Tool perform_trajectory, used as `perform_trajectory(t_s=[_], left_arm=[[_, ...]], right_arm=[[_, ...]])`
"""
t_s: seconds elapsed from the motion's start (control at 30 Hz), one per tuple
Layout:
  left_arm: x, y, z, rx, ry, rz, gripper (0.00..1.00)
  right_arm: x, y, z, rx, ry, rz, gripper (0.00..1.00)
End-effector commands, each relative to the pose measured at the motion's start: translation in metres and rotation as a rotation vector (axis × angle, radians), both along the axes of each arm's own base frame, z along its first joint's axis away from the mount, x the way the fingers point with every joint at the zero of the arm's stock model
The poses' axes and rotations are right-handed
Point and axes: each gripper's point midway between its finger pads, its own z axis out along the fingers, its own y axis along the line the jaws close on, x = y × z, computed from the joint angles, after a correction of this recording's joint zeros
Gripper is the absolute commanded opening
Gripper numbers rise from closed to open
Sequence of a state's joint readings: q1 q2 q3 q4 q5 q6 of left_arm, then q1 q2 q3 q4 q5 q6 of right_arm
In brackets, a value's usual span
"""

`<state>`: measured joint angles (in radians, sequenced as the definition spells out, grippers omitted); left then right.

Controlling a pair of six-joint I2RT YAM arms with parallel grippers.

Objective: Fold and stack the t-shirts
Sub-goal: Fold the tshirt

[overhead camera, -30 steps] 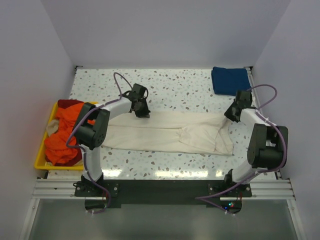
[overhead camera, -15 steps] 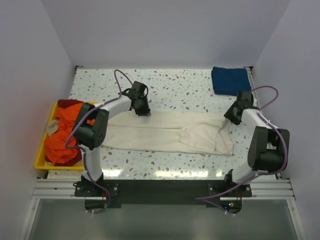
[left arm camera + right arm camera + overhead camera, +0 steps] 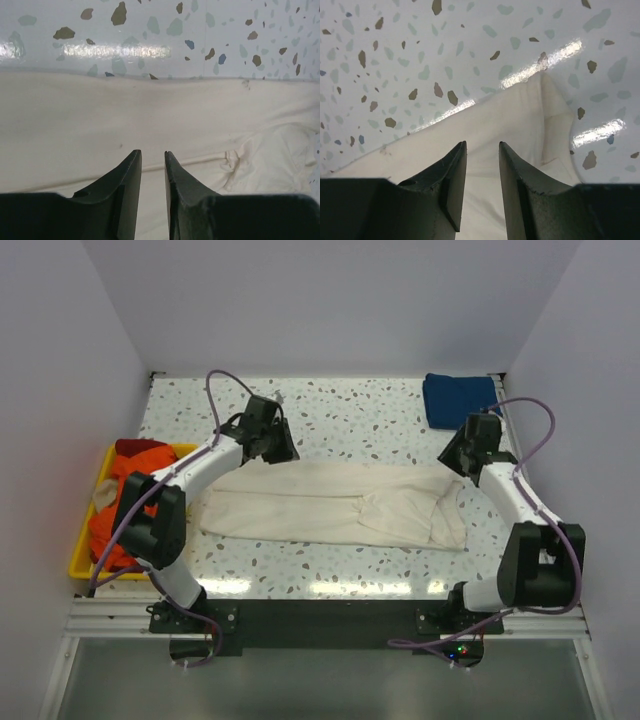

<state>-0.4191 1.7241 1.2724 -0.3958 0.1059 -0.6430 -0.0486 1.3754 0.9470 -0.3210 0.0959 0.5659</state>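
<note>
While left gripper (image 3: 152, 152) hangs over large cream cloth t-shirt (image 3: 150, 115), far edge, fingers stand parted, nothing between. Right gripper (image 3: 482, 144) likewise parted, empty, over shirt's right-hand corner. Folded dark blue t-shirt (image 3: 458, 400) beyond right gripper, apart. Orange t-shirts (image 3: 125, 515) heaped left of left gripper.

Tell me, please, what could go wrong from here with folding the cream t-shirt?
1. The cream t-shirt is bunched toward its right end; folding over that could leave a lumpy bundle.
2. The left gripper and right gripper hang open near its far edge, holding nothing; a shallow pinch may catch only the top layer.
3. The folded blue t-shirt lies close behind the right gripper; a wide swing might nudge it.
</note>
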Motion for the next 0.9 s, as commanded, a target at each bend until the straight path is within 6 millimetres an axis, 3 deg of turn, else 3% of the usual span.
perform_trajectory(t_s=[0.0, 0.13, 0.43, 0.6, 0.7, 0.8, 0.87], left_arm=[[-0.01, 0.003, -0.003, -0.019, 0.003, -0.017, 0.3], [-0.018, 0.007, -0.008, -0.009, 0.013, -0.018, 0.3], [-0.03, 0.014, -0.013, 0.013, 0.025, -0.027, 0.3], [-0.034, 0.015, -0.021, 0.018, 0.041, -0.03, 0.3], [-0.036, 0.016, -0.02, 0.022, 0.036, -0.037, 0.3], [-0.04, 0.02, -0.019, 0.04, 0.034, -0.043, 0.3], [-0.047, 0.024, -0.022, 0.049, 0.046, -0.046, 0.3]], right_arm=[[0.012, 0.014, -0.024, 0.027, 0.031, 0.031, 0.36], [0.007, 0.018, -0.051, 0.027, 0.08, 0.027, 0.32], [-0.039, 0.021, -0.089, 0.046, 0.159, 0.028, 0.27], [-0.042, 0.023, -0.111, 0.056, 0.217, 0.04, 0.26], [-0.038, 0.025, -0.107, 0.064, 0.214, 0.047, 0.25], [-0.032, 0.024, -0.091, 0.058, 0.192, 0.049, 0.25], [-0.022, 0.024, -0.069, 0.054, 0.148, 0.05, 0.26]])
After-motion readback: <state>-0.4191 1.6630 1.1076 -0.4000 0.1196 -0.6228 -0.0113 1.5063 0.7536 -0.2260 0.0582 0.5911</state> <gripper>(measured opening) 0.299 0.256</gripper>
